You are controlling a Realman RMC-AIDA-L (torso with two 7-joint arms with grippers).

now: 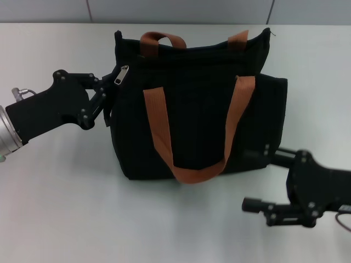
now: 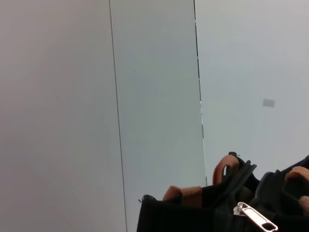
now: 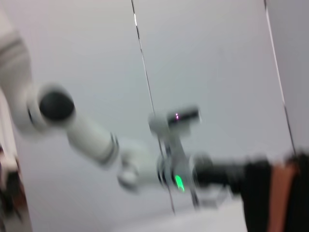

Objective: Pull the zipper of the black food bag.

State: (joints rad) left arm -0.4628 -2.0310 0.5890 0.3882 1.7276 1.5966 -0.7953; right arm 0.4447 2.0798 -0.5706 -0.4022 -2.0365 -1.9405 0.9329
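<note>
The black food bag (image 1: 197,104) stands upright mid-table with its rust-orange handles (image 1: 159,131) on top. The silver zipper (image 1: 122,74) sits at the bag's top left corner and also shows in the left wrist view (image 2: 256,217). My left gripper (image 1: 109,98) is nearly closed at the bag's left edge, its upper finger just beside the zipper pull, not holding it. My right gripper (image 1: 255,178) is open at the bag's lower right corner, its upper finger in front of the fabric. The right wrist view shows the bag's edge (image 3: 256,193) and the left arm (image 3: 96,140).
The white table (image 1: 55,208) extends on all sides of the bag. A wall with panel seams (image 1: 88,10) runs along the table's far edge.
</note>
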